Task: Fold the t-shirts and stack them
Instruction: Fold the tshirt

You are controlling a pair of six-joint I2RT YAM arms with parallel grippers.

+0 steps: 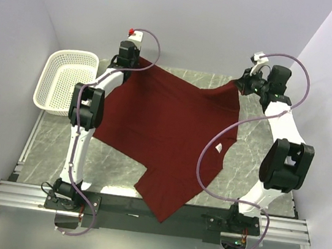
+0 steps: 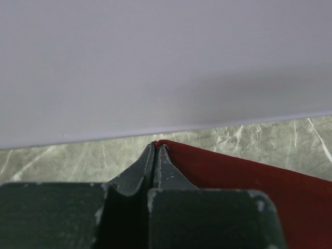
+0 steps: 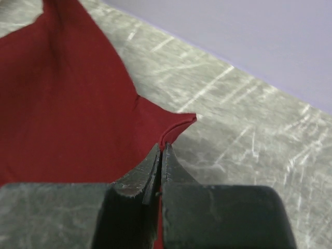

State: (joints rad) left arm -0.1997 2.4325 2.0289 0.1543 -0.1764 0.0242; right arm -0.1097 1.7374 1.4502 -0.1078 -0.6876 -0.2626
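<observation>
One maroon t-shirt (image 1: 165, 130) lies spread across the marbled table, its lower part hanging toward the near edge. My left gripper (image 1: 129, 63) is at the shirt's far-left corner; in the left wrist view the gripper (image 2: 156, 146) is shut on the cloth edge (image 2: 233, 171). My right gripper (image 1: 243, 84) is at the far-right corner; in the right wrist view the gripper (image 3: 161, 149) is shut on a pinched corner of the shirt (image 3: 78, 104). The stretch between the two grippers sags a little.
A white perforated basket (image 1: 65, 79) stands at the far left of the table, beside my left arm. Purple cables loop from both arms over the shirt. The back wall (image 1: 199, 18) is close behind both grippers. A small white label (image 1: 218, 147) shows on the shirt.
</observation>
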